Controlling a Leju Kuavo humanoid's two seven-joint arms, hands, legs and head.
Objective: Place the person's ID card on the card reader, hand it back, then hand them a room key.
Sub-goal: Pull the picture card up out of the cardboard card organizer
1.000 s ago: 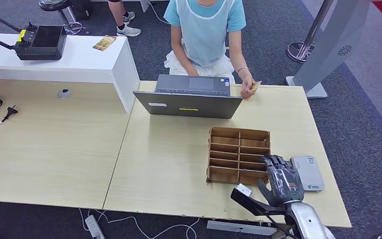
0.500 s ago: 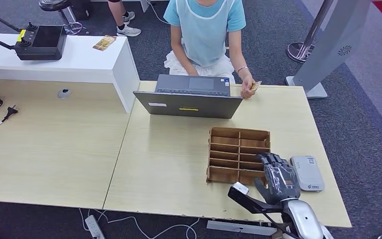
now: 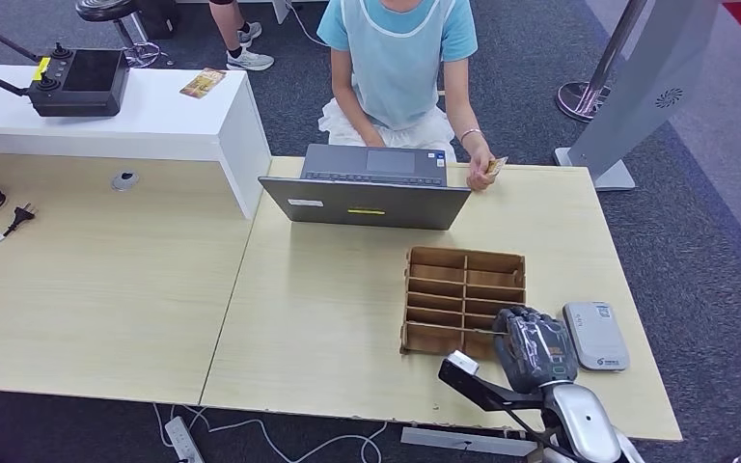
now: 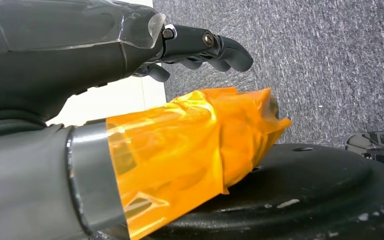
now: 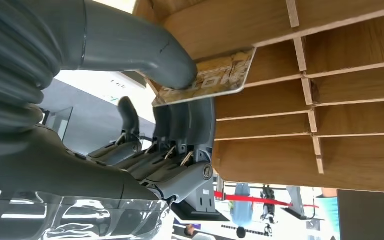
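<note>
My right hand (image 3: 533, 349) is curled over the near right corner of the wooden slotted box (image 3: 463, 289). In the right wrist view the thumb (image 5: 130, 45) and fingers pinch a gold-brown room key card (image 5: 205, 80) at the edge of a compartment of the box (image 5: 330, 100). The grey card reader (image 3: 595, 335) lies just right of that hand with nothing on it. Across the table a person holds a small card (image 3: 495, 166) in a hand at the far edge. My left hand (image 4: 130, 75) hangs over the floor, fingers apart, holding nothing, its thumb wrapped in orange tape.
An open laptop (image 3: 367, 188) stands between the box and the person. A white counter (image 3: 154, 121) with a black controller (image 3: 79, 82) stands at the back left. A plug and cable (image 3: 0, 227) lie on the left table. A grey stand (image 3: 637, 96) rises at the back right.
My right hand has shifted a little left, and its fingers have curled down over the box's near right compartment.
</note>
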